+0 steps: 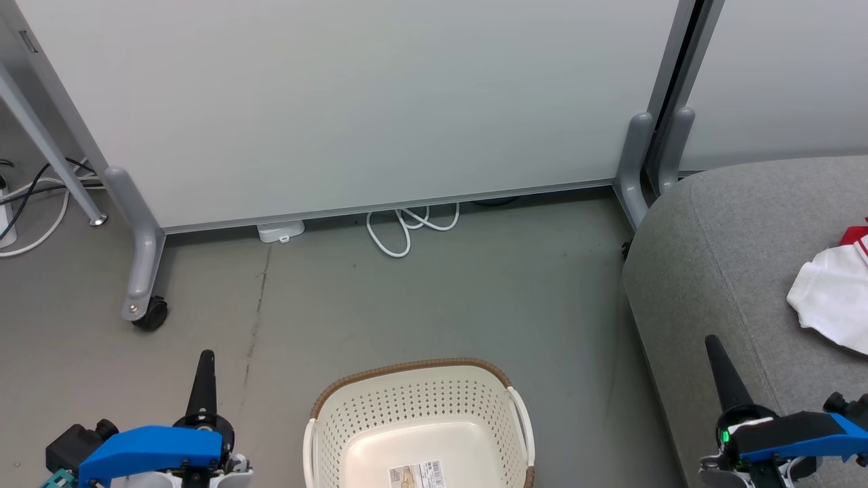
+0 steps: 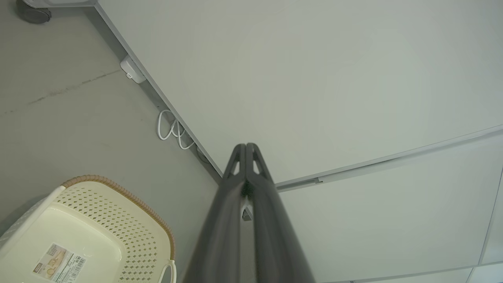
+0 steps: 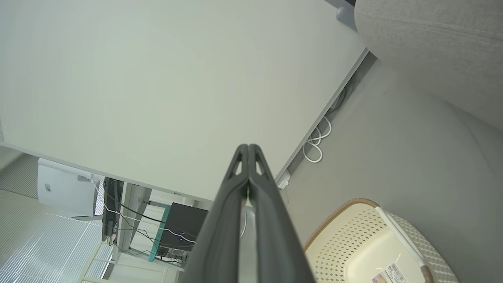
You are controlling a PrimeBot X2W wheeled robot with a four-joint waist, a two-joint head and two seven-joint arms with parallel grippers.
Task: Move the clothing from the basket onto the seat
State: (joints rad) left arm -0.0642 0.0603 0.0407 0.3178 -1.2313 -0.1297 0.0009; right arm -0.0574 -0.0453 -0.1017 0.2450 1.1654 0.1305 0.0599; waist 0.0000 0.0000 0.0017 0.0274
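Presently, item by item.

1. Left gripper [image 1: 205, 358]: jaws pressed together into 1 dark spike, nothing held. Low left in head view, above the bare floor [image 1: 475, 291], to the left of the basket.

2. Right gripper [image 1: 713, 344]: jaws likewise closed tight, nothing btwn them. Low right in head view, showing against the seat's left edge.

3. Basket [image 1: 407, 369]: cream perforated plastic w/ brown woven-look rim. Stands upright on the floor btwn the 2 grippers, near the seat but apart from it. Contents: no fabric in the part that shows, only 1 printed label [image 1: 417, 474] on the inner bottom. Near wall is cut off by the frame, so a scrap there can't be ruled out. Est.: unloading looks done.

4. Clothing [image 1: 831, 298]: lies on the seat at far right, partly out of frame. A crumpled white portion, w/ a red-and-white bit above it at the frame edge. No. of garments: can't tell. Handling (est.): light, limp, not fragile, not slippery; will drape and trail, and could snag on a rim if carried low. Best hold: pinch a raised fold near the middle of the heap, not a loose hem, so it lifts as 1 lump.

5. Seat [image 1: 712, 237]: large grey upholstered cushion, rounded corner, stitched seam. Carries the clothing, w/ plenty of bare fabric around it.

6. Misc.: pale partition panel [image 1: 373, 102] behind, on a caster [image 1: 150, 315]; white cable [image 1: 407, 234] coiled at its base.
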